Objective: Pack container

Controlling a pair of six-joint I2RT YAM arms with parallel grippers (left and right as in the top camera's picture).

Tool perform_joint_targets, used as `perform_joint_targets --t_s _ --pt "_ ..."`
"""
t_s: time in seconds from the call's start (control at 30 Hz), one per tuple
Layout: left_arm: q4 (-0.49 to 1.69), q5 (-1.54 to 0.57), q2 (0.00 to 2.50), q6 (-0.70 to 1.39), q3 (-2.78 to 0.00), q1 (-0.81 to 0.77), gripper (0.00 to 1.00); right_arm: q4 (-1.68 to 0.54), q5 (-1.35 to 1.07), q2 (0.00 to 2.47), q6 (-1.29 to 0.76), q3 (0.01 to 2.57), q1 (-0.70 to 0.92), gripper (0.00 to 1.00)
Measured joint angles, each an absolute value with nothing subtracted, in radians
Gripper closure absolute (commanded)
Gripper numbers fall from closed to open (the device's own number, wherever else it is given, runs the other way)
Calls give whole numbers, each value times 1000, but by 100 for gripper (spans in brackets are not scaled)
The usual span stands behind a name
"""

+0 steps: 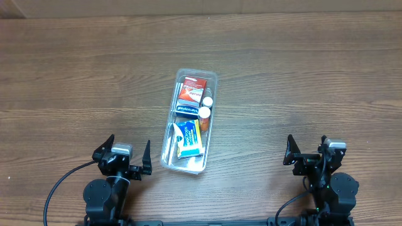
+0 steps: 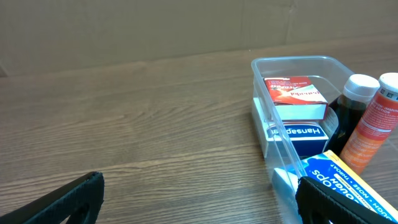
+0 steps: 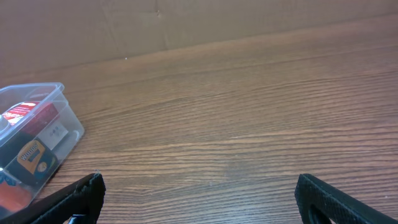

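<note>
The clear plastic container (image 1: 212, 76) lies lengthwise at the table's middle. Inside are a red and white box (image 1: 191, 90), a dark blue box (image 1: 187, 112), a blue and yellow box (image 1: 188, 139), a dark bottle with a white cap (image 1: 207, 101) and an orange bottle (image 1: 204, 115). My left gripper (image 1: 123, 159) is open and empty at the near left, just left of the container's near end. My right gripper (image 1: 309, 154) is open and empty at the near right, far from it. The left wrist view shows the container (image 2: 298, 60) and its contents close by on the right. The right wrist view shows the container (image 3: 59, 89) at the far left.
The wooden table (image 1: 314, 75) fills all views, with a brown wall (image 3: 186, 18) behind it in the wrist views. Black cables (image 1: 59, 188) run from each arm base at the near edge.
</note>
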State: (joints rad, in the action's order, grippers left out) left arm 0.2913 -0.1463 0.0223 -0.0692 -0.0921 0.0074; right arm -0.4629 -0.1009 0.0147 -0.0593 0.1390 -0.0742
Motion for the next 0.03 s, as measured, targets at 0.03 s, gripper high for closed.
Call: perform_joint_targets --t_s 0.03 --pt "291 -146 22 -69 -92 7 0 -463 -101 15 -59 139 -74 0"
